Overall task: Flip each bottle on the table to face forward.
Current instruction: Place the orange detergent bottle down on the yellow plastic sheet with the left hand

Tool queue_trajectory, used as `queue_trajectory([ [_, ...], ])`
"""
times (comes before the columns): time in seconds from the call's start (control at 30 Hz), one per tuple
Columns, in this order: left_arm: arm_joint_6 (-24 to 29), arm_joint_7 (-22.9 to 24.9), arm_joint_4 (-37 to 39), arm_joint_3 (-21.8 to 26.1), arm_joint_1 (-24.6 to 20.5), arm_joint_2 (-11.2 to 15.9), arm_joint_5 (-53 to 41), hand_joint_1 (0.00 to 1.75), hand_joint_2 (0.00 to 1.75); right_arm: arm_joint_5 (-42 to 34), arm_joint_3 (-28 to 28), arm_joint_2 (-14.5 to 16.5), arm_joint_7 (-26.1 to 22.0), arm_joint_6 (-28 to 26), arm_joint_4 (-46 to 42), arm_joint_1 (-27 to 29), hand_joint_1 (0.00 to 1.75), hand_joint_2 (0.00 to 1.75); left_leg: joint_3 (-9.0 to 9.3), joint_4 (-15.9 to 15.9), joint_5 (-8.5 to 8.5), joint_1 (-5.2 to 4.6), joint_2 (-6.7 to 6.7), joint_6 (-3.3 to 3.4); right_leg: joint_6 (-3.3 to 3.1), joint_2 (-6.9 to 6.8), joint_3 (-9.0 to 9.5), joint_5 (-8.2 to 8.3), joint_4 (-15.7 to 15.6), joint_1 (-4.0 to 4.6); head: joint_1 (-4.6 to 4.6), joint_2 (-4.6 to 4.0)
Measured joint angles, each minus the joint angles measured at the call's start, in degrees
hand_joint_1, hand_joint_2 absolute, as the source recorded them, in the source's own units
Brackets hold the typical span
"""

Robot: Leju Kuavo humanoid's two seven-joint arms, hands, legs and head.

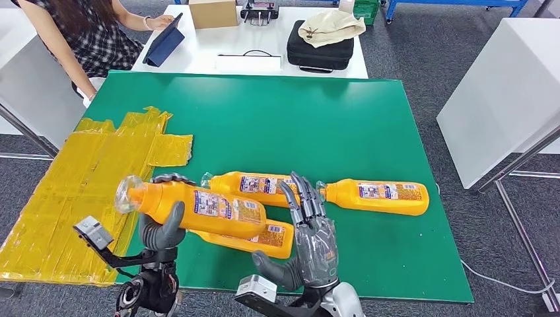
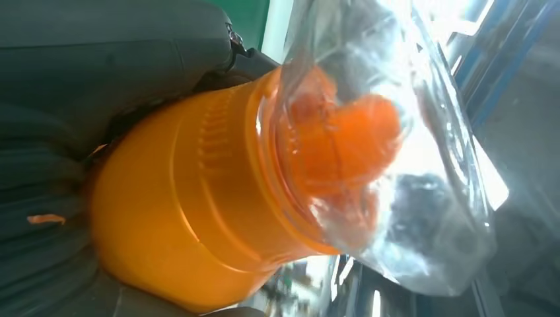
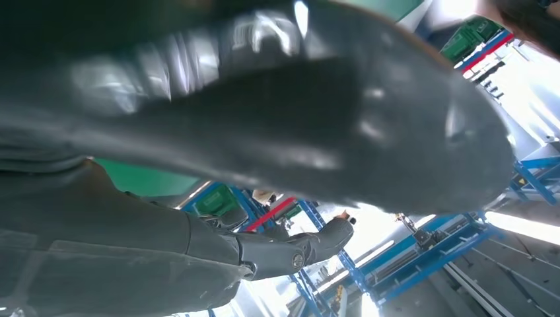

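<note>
L hand (image 1: 162, 228) grips long orange plastic bottle (image 1: 198, 208) w/ printed label, lying left-right, clear-wrapped cap pointing left; R hand (image 1: 310, 238) fingers spread, holding nothing.

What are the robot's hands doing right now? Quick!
Left hand: holding an orange bottle lifted off the green table.
Right hand: open, fingers spread, holding nothing.
</note>
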Motion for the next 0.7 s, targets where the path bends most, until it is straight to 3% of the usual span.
queue_trajectory([
  [0.13,10.40,-2.21,-0.17,1.80,-2.09,0.16,-7.42,1.75,1.75,-0.01,-0.03,-0.37,0.01,1.04,-0.88,0.65,0.00,0.00,0.00,0.00,0.01,0.02,-0.01,-0.01,0.00,0.00,0.00,0.00,0.01,0.02,0.00,-0.01],
  [0.33,36.33,-5.46,-2.77,5.38,-6.56,0.76,-29.79,1.75,1.75,1.33,-0.88,-0.40,0.37,4.26,-2.68,2.10,0.00,0.00,0.00,0.00,0.03,0.02,-0.01,0.00,-0.01,0.00,0.02,0.01,0.03,0.02,0.01,0.01],
  [0.4,42.74,-5.48,-4.42,6.73,-7.52,1.25,-38.53,1.75,1.75,1.29,-1.28,-0.14,0.20,5.92,-3.14,2.35,0.00,0.00,0.00,0.00,0.03,0.02,-0.01,0.00,-0.01,0.00,0.02,0.00,0.03,0.02,0.00,0.01],
  [0.57,45.81,-4.06,-6.93,11.13,-9.07,1.60,-66.25,1.75,1.75,0.25,-2.45,1.21,-0.70,8.82,-3.26,2.30,0.00,0.00,-0.01,-0.01,0.03,0.01,-0.07,0.00,0.00,-0.05,0.03,0.00,0.03,0.01,0.01,0.01],
  [0.7,45.88,-3.90,-7.33,13.71,-9.57,1.58,-71.26,1.75,1.75,0.00,-2.87,1.82,-0.89,9.21,-3.27,2.29,0.00,0.00,0.01,-0.01,0.03,0.00,-0.04,0.00,-0.01,-0.04,0.03,0.00,0.02,0.01,0.01,0.00],
])
